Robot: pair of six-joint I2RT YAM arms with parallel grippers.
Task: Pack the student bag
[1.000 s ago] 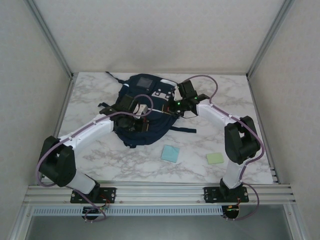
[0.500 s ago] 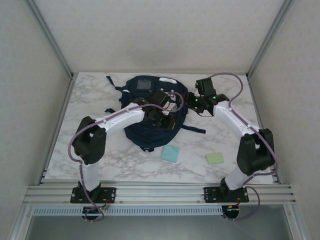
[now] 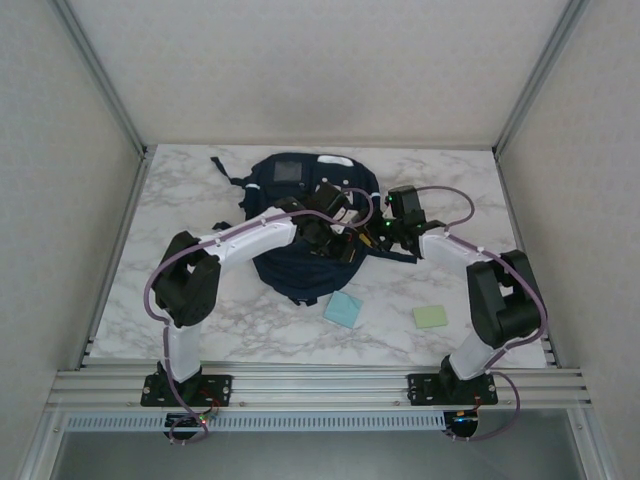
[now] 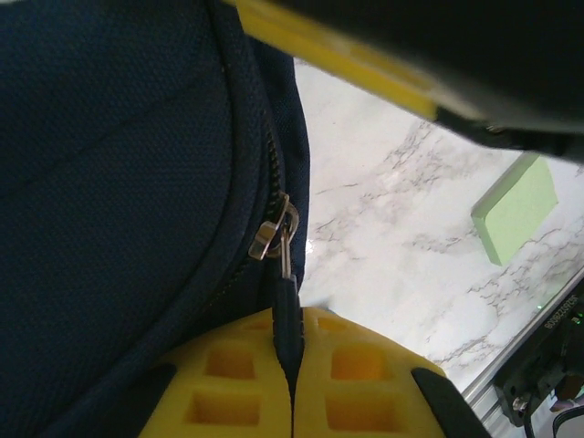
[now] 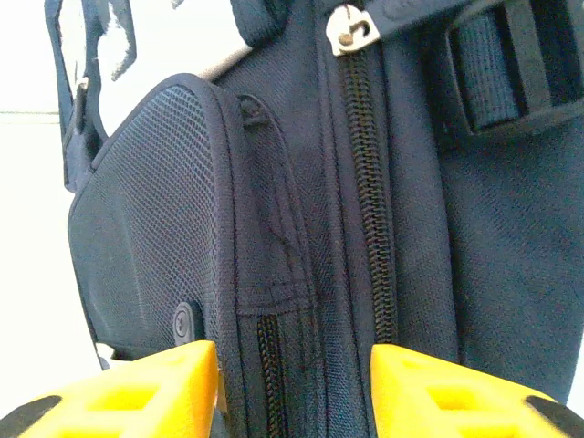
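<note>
At centre of the top view, the right gripper (image 3: 378, 236) has dropped from upper right of the student bag (image 3: 290, 200) to its right edge, with the elbow folded lower. The left arm has barely changed. The left gripper (image 4: 294, 374) is clamped on the dark zipper pull (image 4: 286, 306) below the metal slider (image 4: 272, 235). The right gripper's fingers (image 5: 173, 383) stand apart, straddling a side pocket seam; contact unclear. The bag is dark navy with a grey patch (image 3: 289, 171) and white stripe (image 3: 338, 160), lying upper middle on the marble table (image 3: 180, 200). A blue note (image 3: 344, 308) and green note (image 3: 432, 316) lie lower right of it.

Top camera overlooks table (image 3: 250, 330); wrist cameras hug backpack (image 4: 109, 182)
</note>
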